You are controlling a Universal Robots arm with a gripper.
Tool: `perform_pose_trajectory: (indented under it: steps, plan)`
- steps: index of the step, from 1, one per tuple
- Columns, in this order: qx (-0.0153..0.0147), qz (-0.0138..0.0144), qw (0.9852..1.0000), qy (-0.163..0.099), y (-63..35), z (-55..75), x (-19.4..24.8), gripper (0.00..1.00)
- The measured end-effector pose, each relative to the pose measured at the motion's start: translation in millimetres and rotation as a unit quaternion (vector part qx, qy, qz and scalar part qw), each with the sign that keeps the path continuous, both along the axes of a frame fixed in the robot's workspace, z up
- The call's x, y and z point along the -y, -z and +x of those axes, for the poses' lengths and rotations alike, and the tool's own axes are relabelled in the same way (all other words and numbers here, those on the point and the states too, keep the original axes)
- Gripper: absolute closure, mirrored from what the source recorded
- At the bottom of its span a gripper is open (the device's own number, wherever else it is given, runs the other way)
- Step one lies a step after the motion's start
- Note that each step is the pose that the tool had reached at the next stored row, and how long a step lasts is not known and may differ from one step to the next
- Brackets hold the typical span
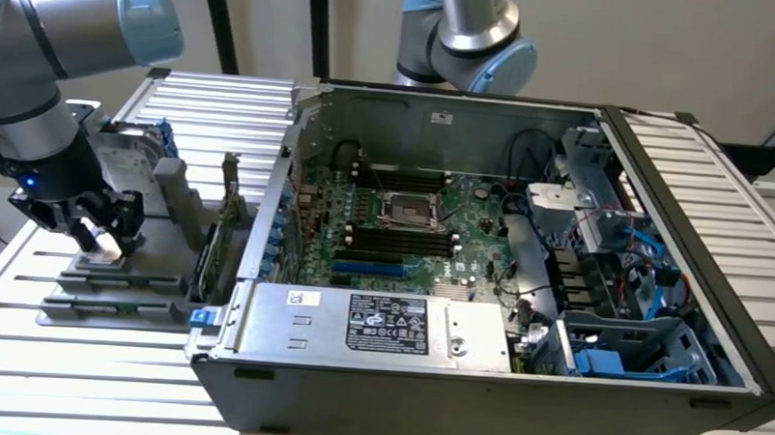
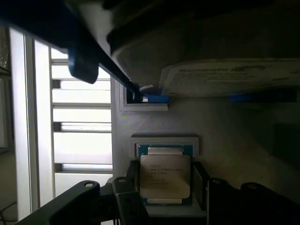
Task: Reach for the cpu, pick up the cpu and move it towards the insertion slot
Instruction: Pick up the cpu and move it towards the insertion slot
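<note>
Gripping entry: cpu [image 2: 165,180], seated in grey fixture [image 1: 102,287] outside the pc case [image 1: 485,400]. Gripper [image 1: 100,238] jaws look closed on its opp. edges, prob. to spare the face. Insertion slot [image 1: 410,209] on mobo, well apart.

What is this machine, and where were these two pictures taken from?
The machine is a robot arm ending in a pincer. One picture comes from a camera off to the side, the other from a camera on the arm's wrist. On the slatted metal table stands an open grey computer case, its green board showing a square metal-framed socket. On the exterior view's left, a grey holder carries a small flat silver square chip. The pincer hangs right over that chip, which sits in the holder.
</note>
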State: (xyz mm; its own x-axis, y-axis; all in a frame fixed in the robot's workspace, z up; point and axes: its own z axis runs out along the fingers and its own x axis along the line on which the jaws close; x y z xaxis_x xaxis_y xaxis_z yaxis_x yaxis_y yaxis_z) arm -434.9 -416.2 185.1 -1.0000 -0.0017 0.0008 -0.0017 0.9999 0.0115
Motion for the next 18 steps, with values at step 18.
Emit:
perform_pose_trajectory:
  steps: [18]
  plan:
    - [-0.0004, 0.0000, 1.0000, 0.000, -50.9, 0.7, 0.0, 0.45]
